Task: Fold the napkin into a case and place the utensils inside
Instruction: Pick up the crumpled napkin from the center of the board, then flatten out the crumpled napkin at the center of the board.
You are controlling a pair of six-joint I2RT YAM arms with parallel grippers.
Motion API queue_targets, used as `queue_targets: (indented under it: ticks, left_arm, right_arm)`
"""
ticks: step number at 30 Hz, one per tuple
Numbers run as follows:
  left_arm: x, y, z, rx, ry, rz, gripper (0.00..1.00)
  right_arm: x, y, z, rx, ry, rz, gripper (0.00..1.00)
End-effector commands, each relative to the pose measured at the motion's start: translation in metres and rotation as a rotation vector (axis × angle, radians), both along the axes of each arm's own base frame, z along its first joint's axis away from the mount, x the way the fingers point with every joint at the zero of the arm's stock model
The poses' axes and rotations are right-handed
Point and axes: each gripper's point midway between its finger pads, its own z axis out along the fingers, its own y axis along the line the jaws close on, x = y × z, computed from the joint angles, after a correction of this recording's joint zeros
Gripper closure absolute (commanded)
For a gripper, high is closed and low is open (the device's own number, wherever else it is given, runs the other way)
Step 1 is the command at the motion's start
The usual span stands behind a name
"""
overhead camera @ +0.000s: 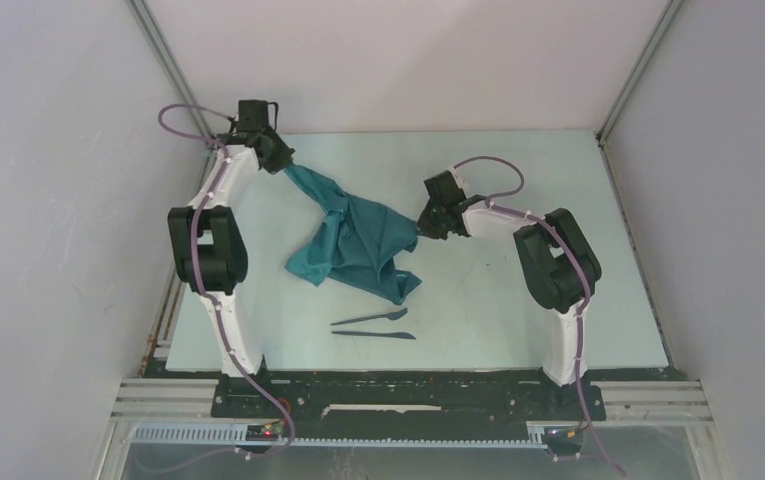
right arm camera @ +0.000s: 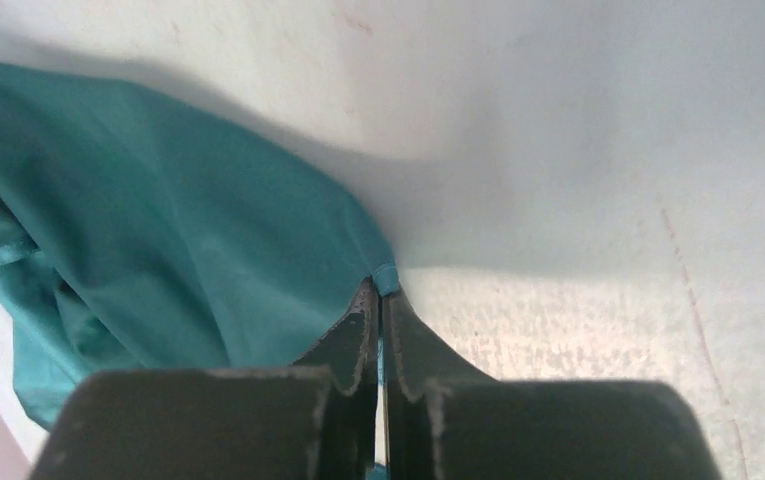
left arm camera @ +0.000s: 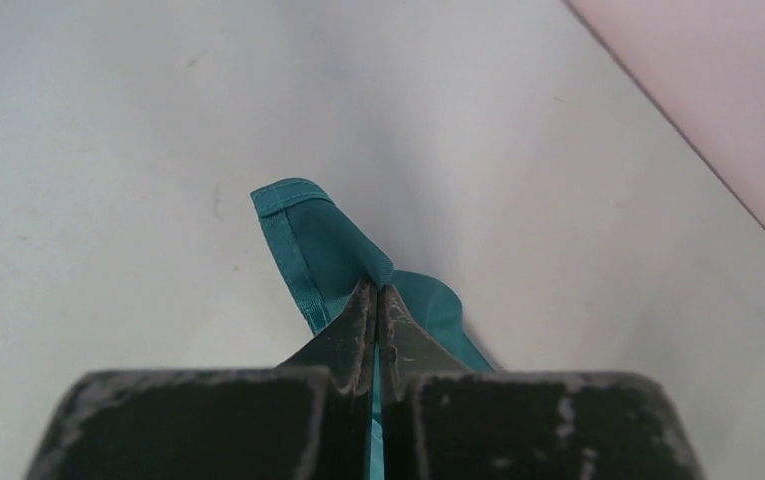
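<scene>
The napkin (overhead camera: 358,240) is not folded and hangs in a crumpled bunch between the two claws, in the middle of the table (overhead camera: 518,320) and a bit to the left. Its top edge runs in a slanted line from the far left down to the right. Its lower folds sag onto the table top. The left gripper (overhead camera: 286,165) is squeezed tight on one corner of the cloth; in the left wrist view a stitched hem edge pokes out past the fingertips (left arm camera: 363,310) and curls over. The right gripper (overhead camera: 420,225) is also pinched tight on the cloth, and in its own view a small bit of hem shows just beyond the tips. The utensils lie side by side on the table on the near side of the cloth, both flat and pointing left to right. The fork (overhead camera: 370,317), with the wider end, is the far one, and the knife (overhead camera: 373,334) is just beside it, nearer the arm bases. The lowest tip of the cloth comes close to the fork's wide end. The left claw is up by the far left corner of the table, close to the wall. There is bare table to the right of the right arm, along the far edge, and between the utensils and the near edge.
</scene>
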Motion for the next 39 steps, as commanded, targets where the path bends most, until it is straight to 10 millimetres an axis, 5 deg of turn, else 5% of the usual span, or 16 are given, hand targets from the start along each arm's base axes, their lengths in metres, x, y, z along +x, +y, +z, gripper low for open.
queue_targets:
  ticks: [1,6,14,18,21,24,29,34,38,39]
  left_arm:
    - [-0.008,-0.031,0.112,0.091,-0.220,-0.155,1.00]
    - [-0.053,-0.047,0.204,0.119,-0.419,-0.266,1.00]
    - [-0.184,-0.097,0.360,0.126,-0.935,-0.478,1.00]
    - [-0.249,-0.103,0.411,0.104,-1.172,-0.506,1.00]
    - [-0.265,-0.099,0.431,0.089,-1.246,-0.478,1.00]
    - [-0.246,-0.104,0.433,0.072,-1.243,-0.473,1.00]
    - [-0.170,-0.128,0.411,0.038,-1.160,-0.487,1.00]
    - [-0.062,-0.151,0.335,0.050,-0.979,-0.467,1.00]
    - [0.013,-0.172,0.251,0.061,-0.828,-0.489,1.00]
    - [0.029,-0.175,0.230,0.077,-0.794,-0.501,1.00]
  right_arm:
    - [0.042,-0.016,0.075,-0.058,-0.228,0.025,1.00]
    - [0.020,-0.060,0.206,-0.166,-0.526,0.070,1.00]
    - [-0.099,-0.120,0.381,-0.223,-0.972,0.130,1.00]
    - [-0.151,-0.146,0.437,-0.181,-1.148,0.088,1.00]
    - [-0.157,-0.169,0.453,-0.217,-1.197,-0.007,1.00]
    - [-0.137,-0.184,0.456,-0.266,-1.197,-0.087,1.00]
    - [-0.069,-0.202,0.430,-0.295,-1.107,-0.165,1.00]
    - [0.004,-0.222,0.380,-0.317,-0.976,-0.195,1.00]
    - [0.059,-0.229,0.314,-0.346,-0.838,-0.135,0.98]
    - [0.071,-0.232,0.295,-0.370,-0.800,-0.122,0.91]
